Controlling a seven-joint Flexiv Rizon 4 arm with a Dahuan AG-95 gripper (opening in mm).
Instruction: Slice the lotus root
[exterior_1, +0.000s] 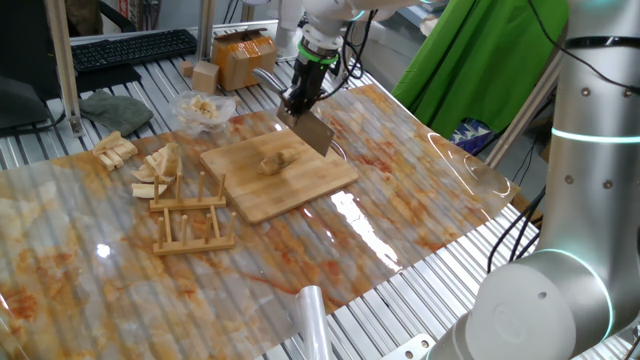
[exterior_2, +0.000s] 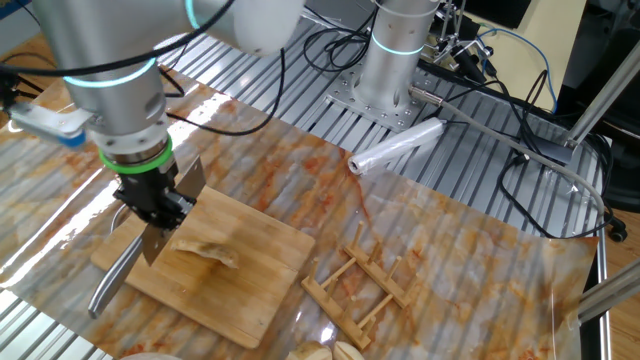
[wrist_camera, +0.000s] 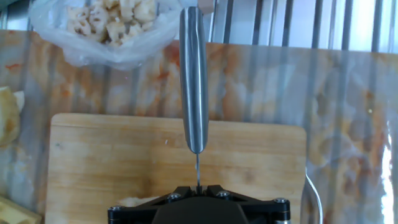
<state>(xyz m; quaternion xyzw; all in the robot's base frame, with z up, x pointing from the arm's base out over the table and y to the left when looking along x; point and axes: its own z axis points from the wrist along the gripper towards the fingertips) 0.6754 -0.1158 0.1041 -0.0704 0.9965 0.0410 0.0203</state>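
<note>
Jaws clamped on the knife (exterior_1: 312, 128), blade low by the root (exterior_1: 277, 160) on the board (exterior_1: 300, 185); loose root could roll, spoiling the cut

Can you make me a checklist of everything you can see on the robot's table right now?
Surface: marbled orange-and-white sheet over a slatted metal table.
Job's things: lotus root lies on the wooden board; the knife hangs blade down at the board's edge, beside the root.
Clutter: wooden rack; tan wedge pieces; clear bag of pale bits; roll of plastic wrap; cardboard boxes.
Grippers: gripper points down, shut on the knife.
Cables: black bundle near the arm's base.
Surroundings: keyboard; green cloth.
</note>
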